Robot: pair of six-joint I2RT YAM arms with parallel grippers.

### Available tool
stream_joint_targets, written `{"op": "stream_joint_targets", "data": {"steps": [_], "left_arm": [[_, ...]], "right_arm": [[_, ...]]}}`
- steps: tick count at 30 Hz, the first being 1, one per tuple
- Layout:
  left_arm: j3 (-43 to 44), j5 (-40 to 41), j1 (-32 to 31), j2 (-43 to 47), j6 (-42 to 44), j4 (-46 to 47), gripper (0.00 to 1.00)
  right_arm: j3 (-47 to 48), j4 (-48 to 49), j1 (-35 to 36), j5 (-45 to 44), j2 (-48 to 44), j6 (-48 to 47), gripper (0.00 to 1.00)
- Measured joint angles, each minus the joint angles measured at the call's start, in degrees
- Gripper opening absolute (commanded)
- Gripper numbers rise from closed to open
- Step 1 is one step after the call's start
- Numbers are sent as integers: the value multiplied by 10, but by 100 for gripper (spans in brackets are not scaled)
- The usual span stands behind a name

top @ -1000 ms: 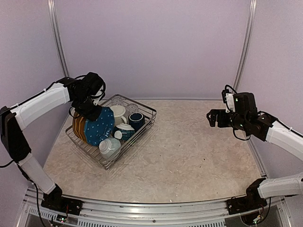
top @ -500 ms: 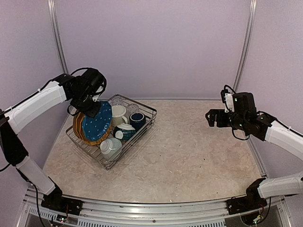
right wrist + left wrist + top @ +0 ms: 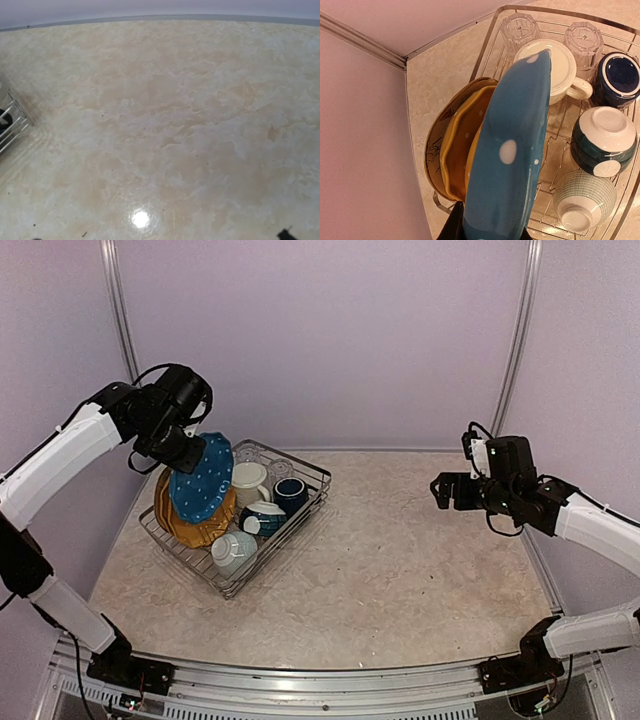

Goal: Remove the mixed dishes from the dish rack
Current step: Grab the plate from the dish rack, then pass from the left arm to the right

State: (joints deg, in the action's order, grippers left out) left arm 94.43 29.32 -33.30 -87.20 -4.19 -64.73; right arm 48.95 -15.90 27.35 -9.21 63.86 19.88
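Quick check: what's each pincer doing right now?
Left pincer: closed on the blue white-dotted plate.
Right pincer: open, holding nothing.

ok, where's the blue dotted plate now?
Top view, left side: blue plate gripped in the left end effector, tilted over the dish rack, beside the mustard plate.
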Motion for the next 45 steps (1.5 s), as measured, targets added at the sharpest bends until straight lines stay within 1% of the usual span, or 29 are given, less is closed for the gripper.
{"op": "stream_joint_targets", "data": {"steps": [5, 10, 13, 16, 17, 22, 26, 30, 32, 33, 36, 38, 40, 41, 45], "left_arm": [[25, -26, 0, 21, -21, -17, 0], [53, -72, 1, 30, -52, -21, 0], [64, -126, 12, 36, -77, -17, 0], [65, -207, 29, 43, -107, -3, 0], [65, -221, 35, 44, -112, 1, 0], [54, -331, 40, 41, -151, 68, 0], [54, -399, 31, 18, -180, 121, 0], [48, -435, 12, -26, -219, 173, 0], [25, -446, 4, -45, -247, 209, 0], [10, -454, 2, -50, -259, 225, 0], [-40, -490, -1, -70, -299, 269, 0], [-56, -508, -3, -82, -315, 280, 0], [-69, -518, -7, -90, -328, 294, 0], [-78, -522, -10, -90, -333, 305, 0], [-110, -546, -23, -87, -355, 349, 0]], "right_arm": [[0, 13, 0, 19, 9, 8, 100], [0, 35, 0, 58, 28, 24, 100], [0, 53, 0, 91, 42, 37, 100], [0, 77, 1, 127, 55, 54, 100], [0, 89, 2, 142, 60, 63, 100], [0, 157, 9, 215, 94, 116, 100], [0, 207, 27, 266, 128, 157, 100], [1, 270, 49, 316, 156, 202, 100], [-4, 318, 52, 342, 167, 233, 100], [-13, 361, 53, 361, 172, 259, 100], [-26, 407, 54, 380, 182, 291, 96], [-35, 437, 54, 389, 193, 310, 93], [-50, 467, 55, 396, 202, 331, 86], [-55, 476, 55, 399, 207, 339, 80], [-62, 499, 58, 410, 227, 358, 74]]}}
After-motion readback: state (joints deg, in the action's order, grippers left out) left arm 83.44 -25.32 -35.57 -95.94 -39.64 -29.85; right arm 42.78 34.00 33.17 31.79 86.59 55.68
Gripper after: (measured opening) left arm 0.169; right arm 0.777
